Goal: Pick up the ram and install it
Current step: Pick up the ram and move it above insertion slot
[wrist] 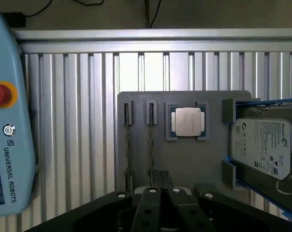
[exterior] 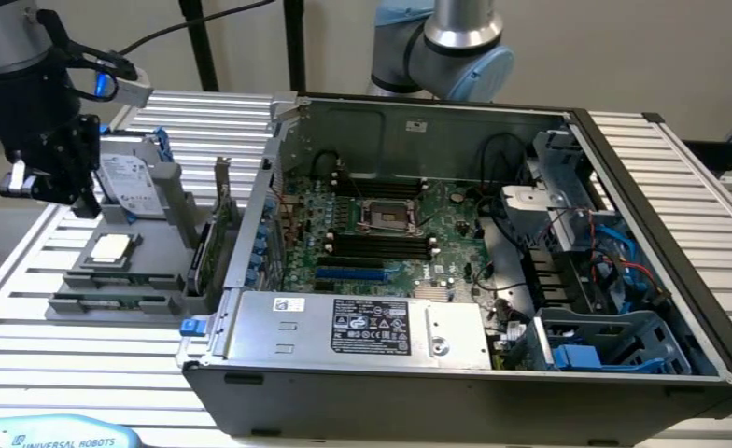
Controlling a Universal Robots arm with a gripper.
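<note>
Green and thin, the ram [wrist: 151, 145] stands on its long edge in a narrow slot of the grey tray [wrist: 184, 166], with a second stick [wrist: 127, 145] in the slot just beside it. Both sit at the tray's end away from the drive [wrist: 262, 150], and the processor [wrist: 188, 121] lies between them and the drive. The tray rests near the edge of the slatted bench [exterior: 42, 373], beside the open case [exterior: 466, 233], whose black memory slots [exterior: 379, 245] are empty.

The gripper [wrist: 160, 193] hangs above the tray with its fingers pressed together and nothing between them. From the exterior view it [exterior: 74, 191] is clear of the tray and touches none of the parts.

I judge the ram to be very light and stiff, but brittle if bent or twisted. With only its upper edge standing proud of the slot, the best hold looks to be across the two flat faces near the middle of that edge. That keeps the stick level and off its contact edge. The faces are smooth, so a firm but not crushing squeeze suits it, and any tilt could jam it in the slot.
</note>
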